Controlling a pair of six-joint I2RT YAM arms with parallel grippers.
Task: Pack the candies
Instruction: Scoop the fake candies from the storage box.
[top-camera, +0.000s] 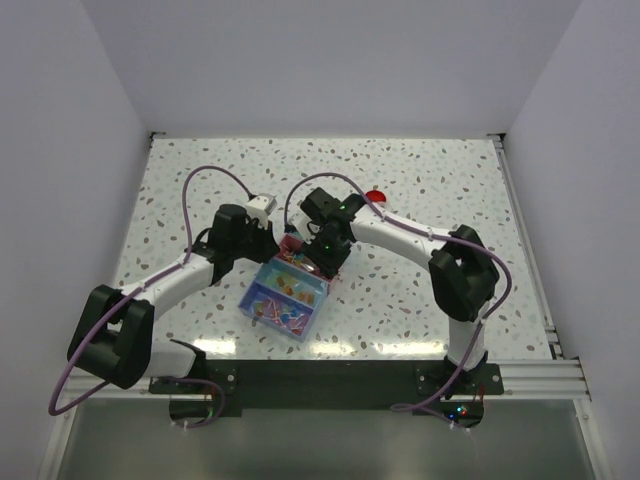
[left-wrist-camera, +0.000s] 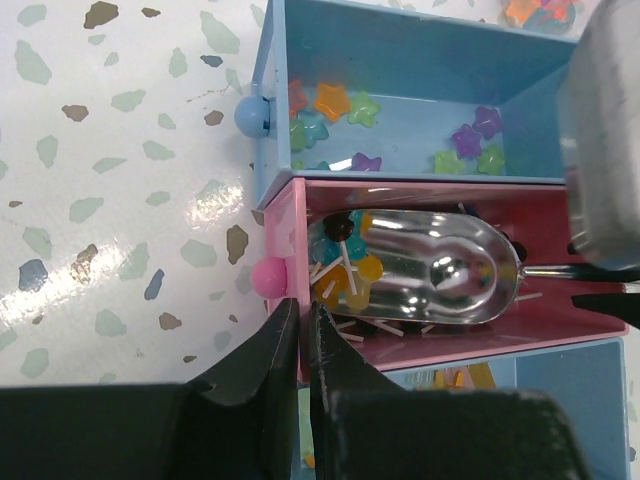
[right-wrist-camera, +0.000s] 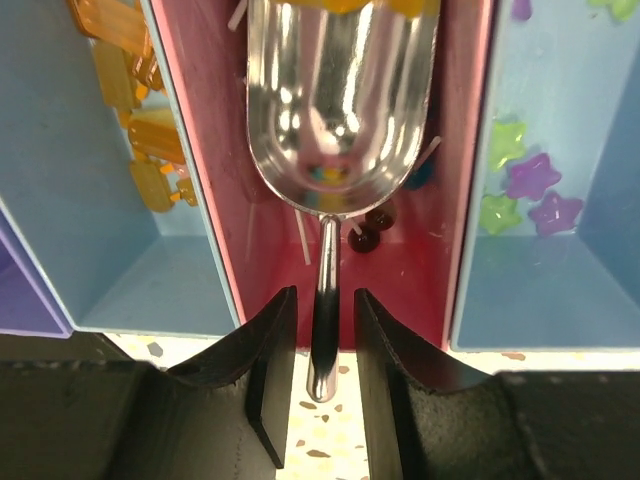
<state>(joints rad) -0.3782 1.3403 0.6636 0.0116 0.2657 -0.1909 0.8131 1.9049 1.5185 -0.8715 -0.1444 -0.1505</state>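
A box of blue and pink drawers (top-camera: 286, 292) sits between my arms. The pink drawer (left-wrist-camera: 452, 346) holds a metal scoop (left-wrist-camera: 440, 265) with small yellow, orange and dark candies on white sticks (left-wrist-camera: 350, 272) at its mouth. Star-shaped candies (left-wrist-camera: 331, 104) lie in the blue drawer beside it. My left gripper (left-wrist-camera: 303, 308) (top-camera: 278, 243) is shut on the pink drawer's front wall, just below its pink knob (left-wrist-camera: 268, 276). My right gripper (right-wrist-camera: 322, 295) (top-camera: 325, 266) is open, a finger on each side of the scoop's handle (right-wrist-camera: 324, 300) with a gap on both sides. The scoop (right-wrist-camera: 340, 90) rests in the pink drawer (right-wrist-camera: 205, 150).
Orange candies (right-wrist-camera: 140, 130) lie in the blue compartment left of the pink one, stars (right-wrist-camera: 530, 190) in the one on the right. A round red lid (top-camera: 376, 194) lies on the speckled table (top-camera: 420, 290) behind the right arm. White walls enclose the table.
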